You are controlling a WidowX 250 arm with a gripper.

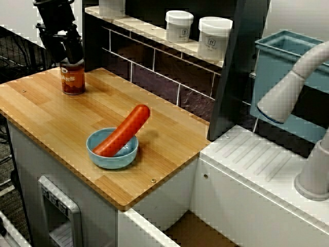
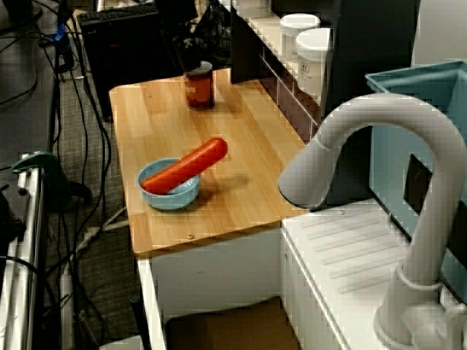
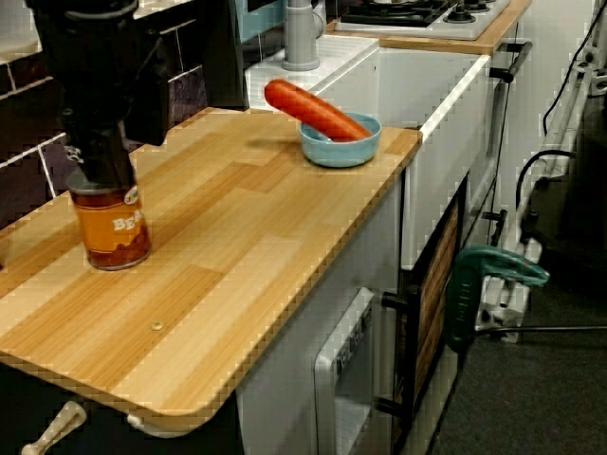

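Note:
An orange-labelled can (image 1: 73,78) stands upright at the far left corner of the wooden counter (image 1: 51,116). My black gripper (image 1: 70,55) comes straight down on it, its fingers astride the can's top and open. Along the counter, the same can (image 3: 112,227) sits under the gripper (image 3: 98,169); over the faucet, the can (image 2: 198,87) shows small at the back. A red sausage (image 1: 126,128) leans out of a light blue bowl (image 1: 115,160) near the counter's front right, well apart from the gripper.
Two white jars (image 1: 179,25) (image 1: 213,37) stand on the ledge above the dark tiled wall. A grey faucet (image 1: 290,87) arches over the white sink top (image 1: 257,164), with a blue rack (image 1: 280,56) behind. A green clamp (image 3: 488,270) and cables (image 2: 73,146) lie beside the counter.

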